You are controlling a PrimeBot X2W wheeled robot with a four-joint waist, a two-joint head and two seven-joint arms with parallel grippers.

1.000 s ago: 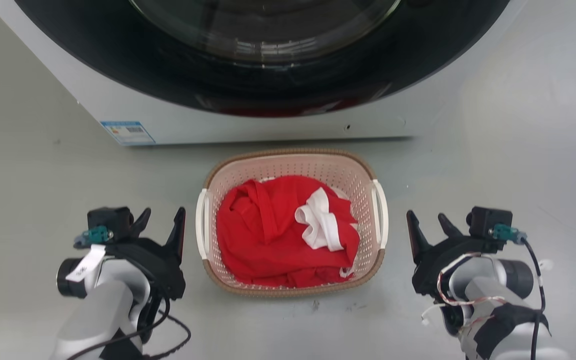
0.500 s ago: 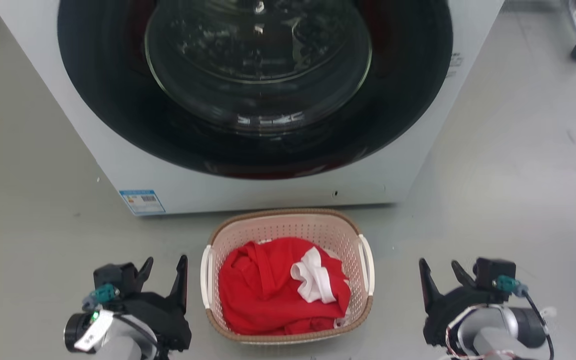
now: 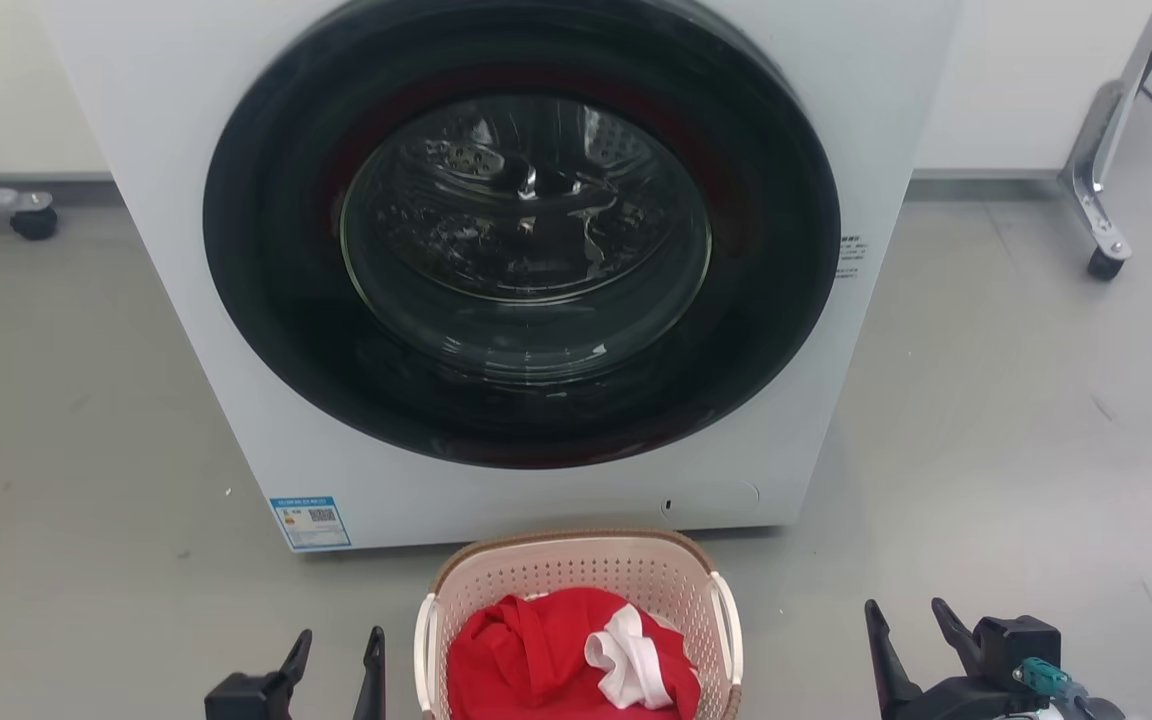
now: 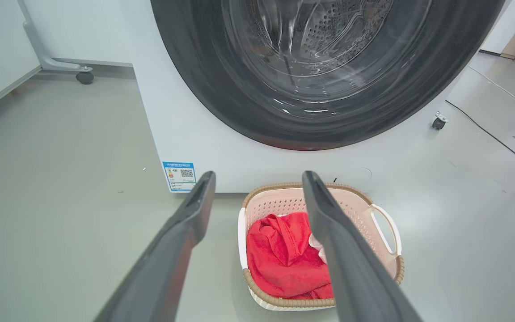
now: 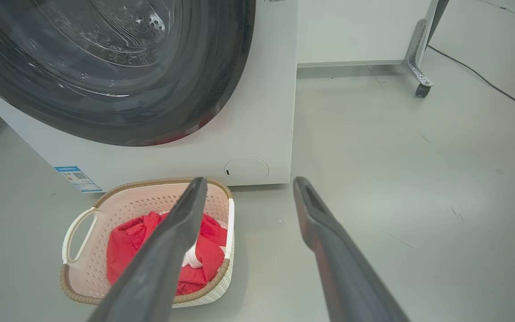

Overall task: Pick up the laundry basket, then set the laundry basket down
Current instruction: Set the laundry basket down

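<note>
On the floor (image 3: 986,450) before the washing machine (image 3: 536,505): laundry basket (image 3: 576,572) with red clothes (image 3: 536,660) | left gripper (image 3: 336,642), right gripper (image 3: 904,622) flank it, jaws wide, empty | seemingly poised for a two-sided lift, or just released.

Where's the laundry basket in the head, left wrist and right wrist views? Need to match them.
Head view: laundry basket at bottom centre, cut by the edge.
Left wrist view: laundry basket lower centre-right.
Right wrist view: laundry basket lower left.
Shared landmark: blue label on the washing machine, up-left of the basket in all three.
</note>
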